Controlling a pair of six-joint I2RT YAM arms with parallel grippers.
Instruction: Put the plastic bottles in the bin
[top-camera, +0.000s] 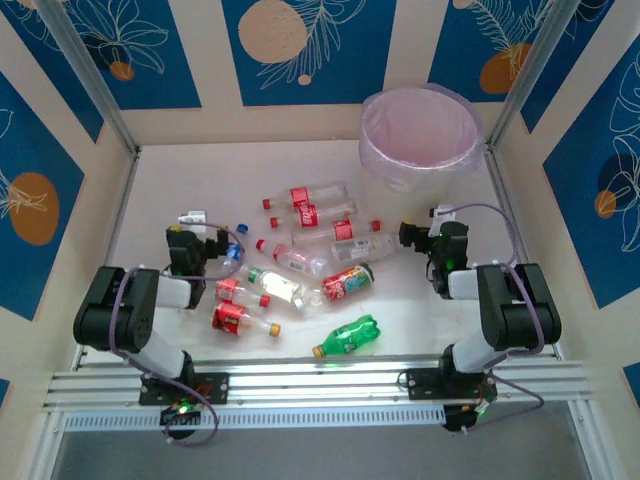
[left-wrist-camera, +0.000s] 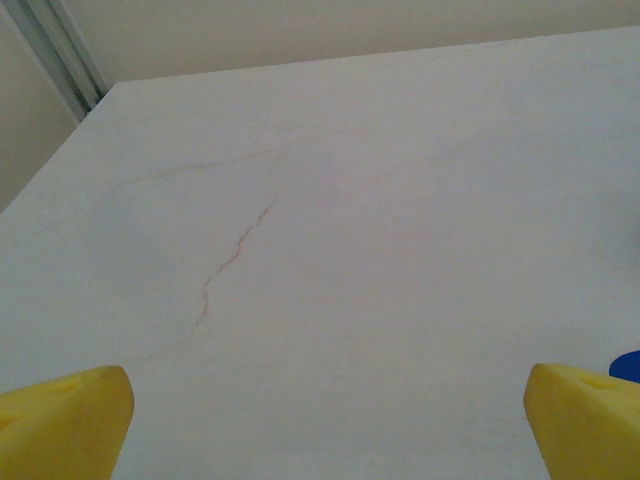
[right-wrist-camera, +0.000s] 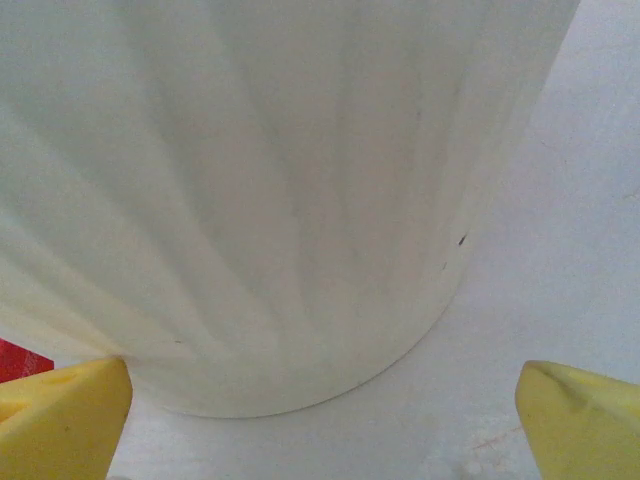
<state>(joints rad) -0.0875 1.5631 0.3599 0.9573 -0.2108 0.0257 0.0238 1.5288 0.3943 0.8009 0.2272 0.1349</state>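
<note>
Several plastic bottles (top-camera: 320, 212) lie scattered in the middle of the white table, mostly clear with red labels and caps. A green one with a yellow cap (top-camera: 350, 336) lies nearest the arms. The bin (top-camera: 420, 135), round and lined with a pale pink bag, stands at the far right. My left gripper (top-camera: 198, 234) sits low at the left edge of the pile, open, with bare table between its yellow fingers (left-wrist-camera: 60, 425). My right gripper (top-camera: 428, 226) is open just in front of the bin, whose whitish wall (right-wrist-camera: 280, 200) rises close ahead of its fingers (right-wrist-camera: 585, 425).
Tall walls enclose the table (top-camera: 200, 180) on the far, left and right sides. A clear bottle with a blue cap (top-camera: 233, 254) lies beside the left gripper; a blue edge (left-wrist-camera: 628, 365) shows by its right finger. A red scrap of a bottle (right-wrist-camera: 20, 360) peeks left of the bin.
</note>
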